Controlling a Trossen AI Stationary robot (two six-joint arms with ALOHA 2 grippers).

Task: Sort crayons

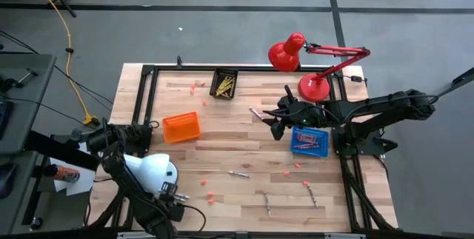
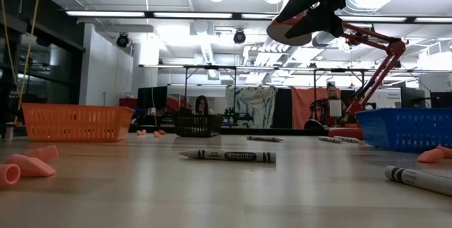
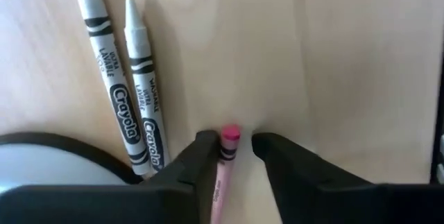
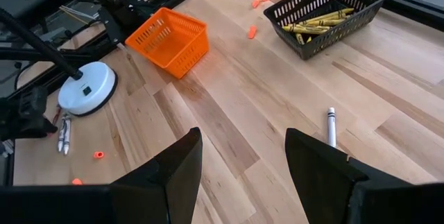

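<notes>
My left gripper (image 3: 234, 145) is low over the table's near left, beside a white lamp dome (image 1: 150, 171). It is closing, with a pink crayon (image 3: 226, 156) between its fingers. Two grey crayons (image 3: 128, 92) lie side by side on the wood next to it. My right gripper (image 4: 243, 156) is open and empty above the table's middle right, and it also shows in the high view (image 1: 277, 123). A grey crayon (image 4: 331, 125) lies on the wood just beyond it. Yellow crayons (image 4: 320, 20) lie in a black basket (image 1: 224, 83) at the far edge. My left gripper has the pink crayon's end (image 3: 229, 136) between its two fingers, which come from above and lie along it. One finger (image 3: 205, 152) lies against the crayon's side; a small gap separates the other finger (image 3: 272, 152) from it. Whether the crayon is lifted, I cannot tell.
An orange basket (image 1: 181, 127) stands left of centre and a blue basket (image 1: 309, 141) under my right arm. A red desk lamp (image 1: 311, 61) stands at the far right. More grey crayons (image 1: 238, 173) and pink pencil-cap erasers lie scattered over the near half.
</notes>
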